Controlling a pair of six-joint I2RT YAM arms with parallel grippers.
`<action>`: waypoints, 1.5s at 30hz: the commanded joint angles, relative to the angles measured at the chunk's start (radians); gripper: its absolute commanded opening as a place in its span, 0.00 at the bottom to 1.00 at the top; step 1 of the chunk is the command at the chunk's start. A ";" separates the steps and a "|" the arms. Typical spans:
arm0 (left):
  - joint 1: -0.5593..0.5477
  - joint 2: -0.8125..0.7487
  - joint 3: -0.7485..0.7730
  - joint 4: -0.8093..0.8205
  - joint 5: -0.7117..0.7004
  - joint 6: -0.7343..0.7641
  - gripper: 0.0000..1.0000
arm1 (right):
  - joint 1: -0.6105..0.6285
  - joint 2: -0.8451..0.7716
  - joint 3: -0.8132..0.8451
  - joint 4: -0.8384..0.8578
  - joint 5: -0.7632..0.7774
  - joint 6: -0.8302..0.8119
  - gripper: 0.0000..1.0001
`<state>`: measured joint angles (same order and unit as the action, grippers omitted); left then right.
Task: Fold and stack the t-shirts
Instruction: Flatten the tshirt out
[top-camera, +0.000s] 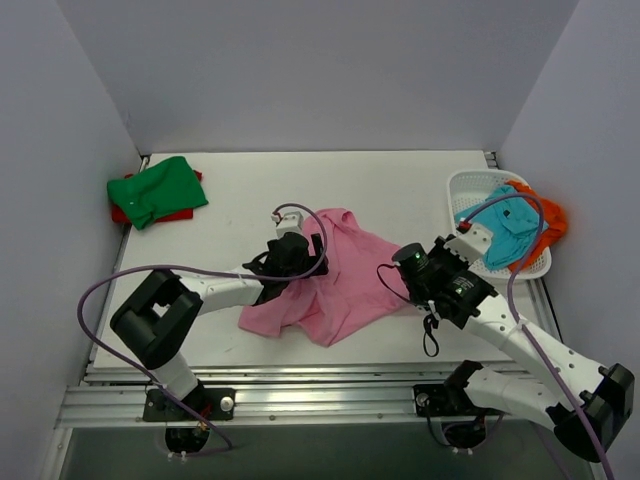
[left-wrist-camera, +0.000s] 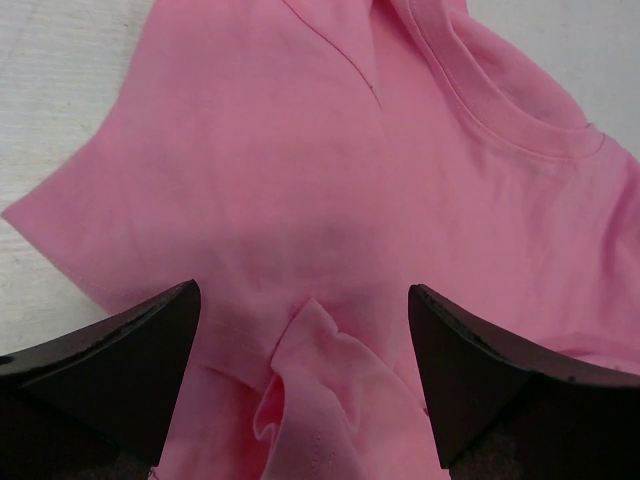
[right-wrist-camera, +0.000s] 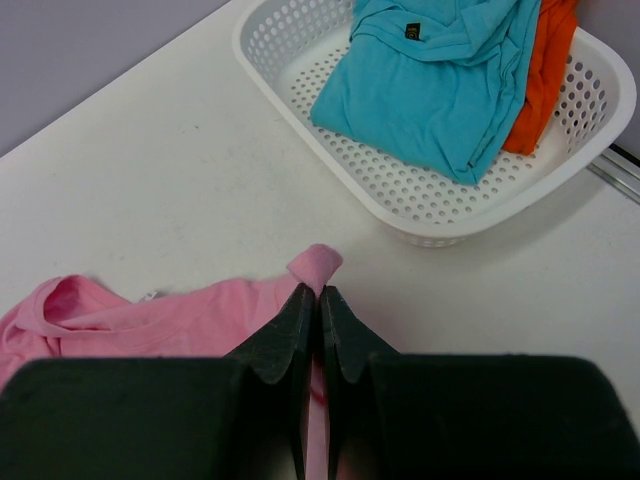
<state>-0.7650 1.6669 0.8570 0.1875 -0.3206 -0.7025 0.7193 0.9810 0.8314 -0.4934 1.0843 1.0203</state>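
Observation:
A pink t-shirt (top-camera: 345, 285) lies crumpled in the middle of the table. My left gripper (top-camera: 297, 252) hovers over its left part, open, with a raised fold of pink cloth (left-wrist-camera: 320, 370) between the wide-apart fingers (left-wrist-camera: 150, 350) of the gripper (left-wrist-camera: 302, 295). My right gripper (right-wrist-camera: 320, 292) is shut on the shirt's right edge, and a small pink tuck (right-wrist-camera: 318, 265) pokes out past the fingertips. In the top view that gripper (top-camera: 402, 258) sits at the shirt's right side. A green t-shirt (top-camera: 155, 190) lies on a red one (top-camera: 182, 213) at the far left.
A white mesh basket (top-camera: 463, 186) stands at the right, also in the right wrist view as the basket (right-wrist-camera: 430, 205). It holds a teal t-shirt (right-wrist-camera: 430, 90) and an orange one (right-wrist-camera: 548, 80). Grey walls close in the table on three sides.

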 joint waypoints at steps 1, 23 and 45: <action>0.001 0.004 0.045 0.092 0.061 0.000 0.94 | -0.008 0.016 -0.012 0.006 0.051 0.001 0.00; -0.007 -0.104 -0.032 -0.026 0.077 -0.091 0.87 | -0.011 0.054 -0.025 0.024 0.051 0.006 0.00; -0.048 -0.154 -0.056 -0.082 0.107 -0.149 0.75 | -0.011 0.076 -0.028 0.021 0.052 0.021 0.00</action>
<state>-0.8013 1.5574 0.7979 0.1234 -0.2226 -0.8310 0.7139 1.0512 0.8097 -0.4667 1.0847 1.0218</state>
